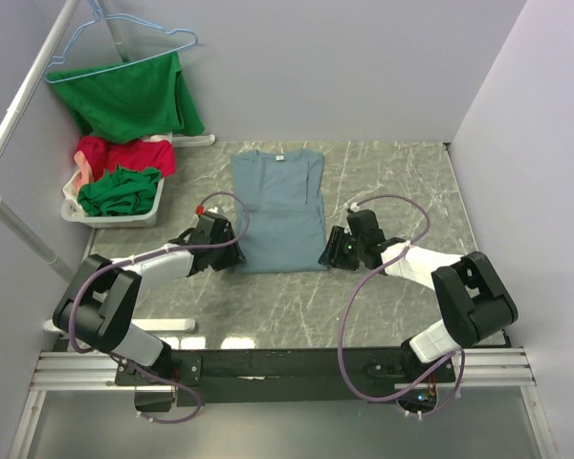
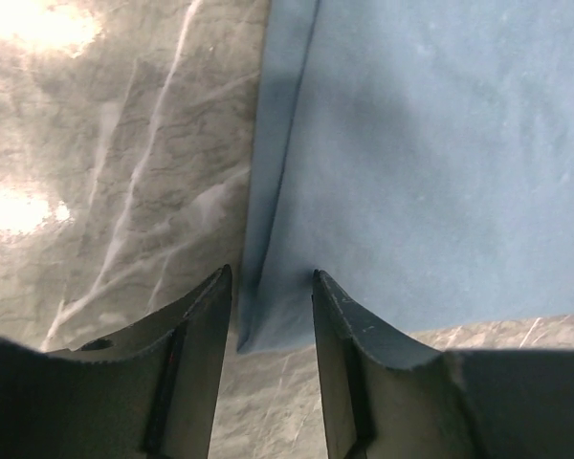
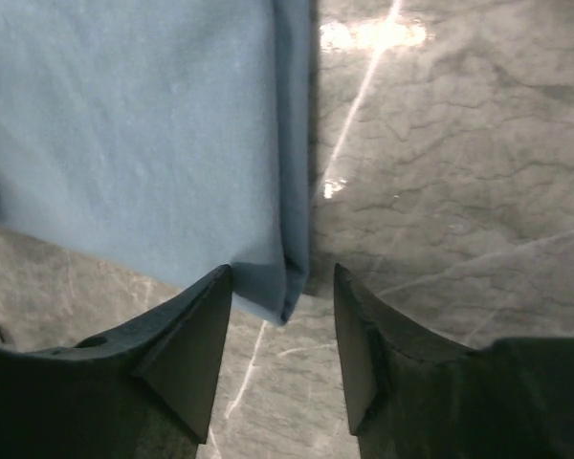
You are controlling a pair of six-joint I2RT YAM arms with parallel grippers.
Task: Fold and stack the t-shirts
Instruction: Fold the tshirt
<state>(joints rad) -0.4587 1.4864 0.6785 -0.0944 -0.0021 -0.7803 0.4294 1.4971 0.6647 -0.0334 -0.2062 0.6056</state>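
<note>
A grey-blue t-shirt (image 1: 279, 210) lies flat on the marble table, collar at the far end and both sides folded in. My left gripper (image 1: 236, 252) is at its near left corner. In the left wrist view the open gripper (image 2: 271, 277) straddles that folded corner of the t-shirt (image 2: 430, 163), with the cloth running on past the right finger. My right gripper (image 1: 327, 253) is at the near right corner. The right wrist view shows the gripper (image 3: 282, 273) open around the corner of the t-shirt (image 3: 124, 124), the cloth nearer the left finger.
A white basket (image 1: 115, 214) at the far left holds red (image 1: 124, 155) and dark green (image 1: 122, 189) t-shirts. Another green shirt (image 1: 129, 96) hangs on a blue hanger (image 1: 124, 38) above it. White pipes (image 1: 19, 229) and walls bound the left, back and right sides.
</note>
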